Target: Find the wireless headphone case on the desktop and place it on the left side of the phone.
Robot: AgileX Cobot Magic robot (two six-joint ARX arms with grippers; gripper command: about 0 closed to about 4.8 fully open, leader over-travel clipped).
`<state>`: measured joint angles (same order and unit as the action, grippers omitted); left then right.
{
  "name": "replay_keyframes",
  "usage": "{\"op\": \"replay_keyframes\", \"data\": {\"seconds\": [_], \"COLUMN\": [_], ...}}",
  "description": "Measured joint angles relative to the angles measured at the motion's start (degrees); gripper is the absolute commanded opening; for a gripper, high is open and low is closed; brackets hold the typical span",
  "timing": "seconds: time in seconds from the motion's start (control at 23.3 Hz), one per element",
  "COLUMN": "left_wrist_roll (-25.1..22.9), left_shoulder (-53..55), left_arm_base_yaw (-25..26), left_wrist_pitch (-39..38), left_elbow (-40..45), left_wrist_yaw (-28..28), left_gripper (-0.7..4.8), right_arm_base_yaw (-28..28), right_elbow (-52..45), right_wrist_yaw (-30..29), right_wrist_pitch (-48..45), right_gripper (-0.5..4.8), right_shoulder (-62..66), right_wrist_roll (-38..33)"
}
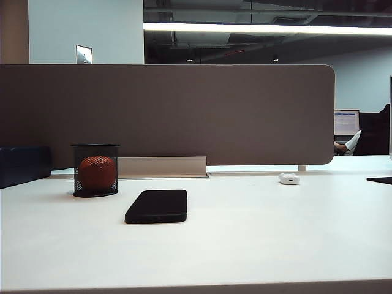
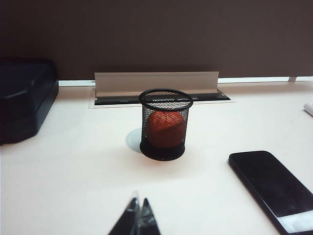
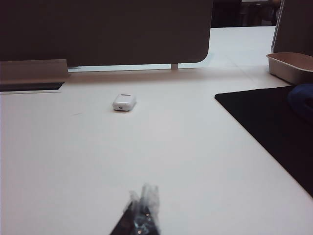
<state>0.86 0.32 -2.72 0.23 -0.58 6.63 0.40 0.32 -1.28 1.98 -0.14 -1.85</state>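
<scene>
Exterior view: you see the broad white desktop (image 1: 245, 245) backed by a brown partition panel (image 1: 184, 113). A black mesh cup (image 1: 95, 170) holding an orange ball (image 1: 97, 172) stands at the left, near the panel. The flat black rectangular phone (image 1: 157, 206) lies just right of the cup and nearer the camera. The small glossy white wireless headphone case (image 1: 289, 178) rests at the right, close to the panel foot, well apart from the phone. No arm or gripper appears in this view.

In the right wrist view, a black mat (image 3: 274, 132) and a beige tray (image 3: 292, 66) lie to one side; bare desk separates the case (image 3: 123, 102) from the right gripper (image 3: 142, 215). The right gripper's fingertips are pressed together, holding nothing, well above the desk and well short of the case.

In the left wrist view, the left gripper (image 2: 138, 218) also shows fingertips pressed together, empty, pointing toward the mesh cup (image 2: 165, 125), with the phone (image 2: 274, 188) off to one side and a dark box (image 2: 24, 98) on the other.
</scene>
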Motion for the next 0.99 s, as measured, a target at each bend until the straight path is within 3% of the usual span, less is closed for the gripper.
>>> {"op": "replay_keyframes", "data": {"seconds": [0.82, 0.99], "left_wrist_roll": [0.0, 0.0], "left_shoulder": [0.0, 0.0], "left_arm_base_yaw": [0.0, 0.0], "left_wrist_pitch": [0.0, 0.0], "left_elbow": [0.0, 0.0], "left_wrist_yaw": [0.0, 0.0], "left_gripper": [-0.05, -0.05], "right_arm_base_yaw": [0.0, 0.0], "right_elbow": [0.1, 5.5], "right_wrist_yaw": [0.0, -0.1], "right_wrist_pitch": [0.0, 1.6], "right_gripper": [-0.05, -0.05], "right_shoulder": [0.0, 0.1], "right_wrist_roll": [0.0, -1.6]}}
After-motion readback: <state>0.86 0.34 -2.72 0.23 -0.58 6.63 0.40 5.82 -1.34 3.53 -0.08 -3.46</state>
